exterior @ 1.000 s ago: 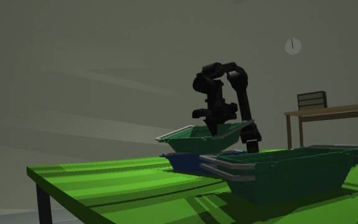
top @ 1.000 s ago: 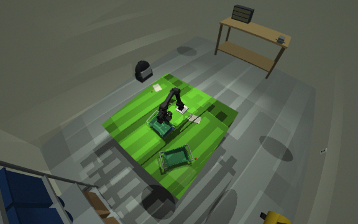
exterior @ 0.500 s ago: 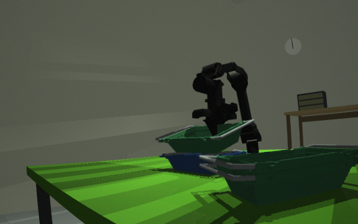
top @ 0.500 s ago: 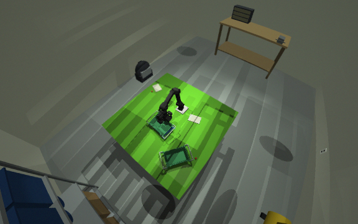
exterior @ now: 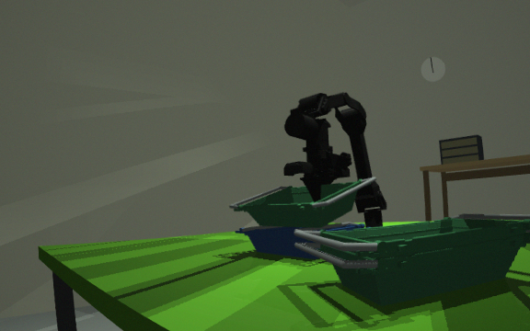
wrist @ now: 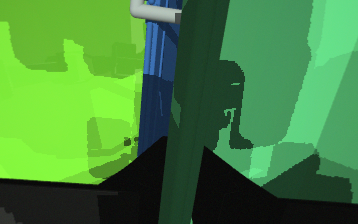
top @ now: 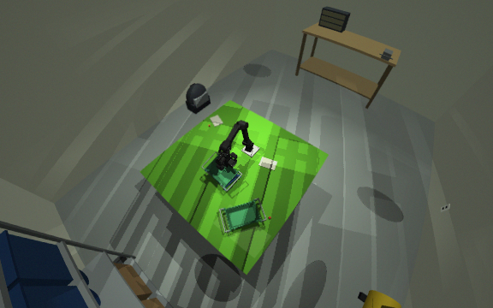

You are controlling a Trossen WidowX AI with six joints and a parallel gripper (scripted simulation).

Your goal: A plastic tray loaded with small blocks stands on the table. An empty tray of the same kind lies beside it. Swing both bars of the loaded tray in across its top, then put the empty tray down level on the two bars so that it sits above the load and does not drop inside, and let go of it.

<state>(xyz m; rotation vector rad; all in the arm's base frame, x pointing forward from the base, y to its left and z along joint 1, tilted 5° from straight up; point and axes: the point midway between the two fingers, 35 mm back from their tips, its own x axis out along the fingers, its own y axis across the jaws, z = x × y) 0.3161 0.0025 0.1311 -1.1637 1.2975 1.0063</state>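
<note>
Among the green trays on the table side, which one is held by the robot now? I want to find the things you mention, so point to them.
The green plastic tray (top: 228, 179) (exterior: 288, 215) (wrist: 187, 100) above the blue plastic tray (exterior: 271, 241) (wrist: 155, 95); the jaws grip its wall. The other green tray structure stands apart, ungripped.

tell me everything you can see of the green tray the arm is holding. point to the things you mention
The green tray (top: 225, 174) (exterior: 288, 213) (wrist: 189, 100) looks like thin plastic, with flared walls and a grey bar at each end. It sits above the blue tray (exterior: 271, 241) (wrist: 155, 80), its wall clamped between the jaws; whether the two trays touch, I cannot tell.
</note>
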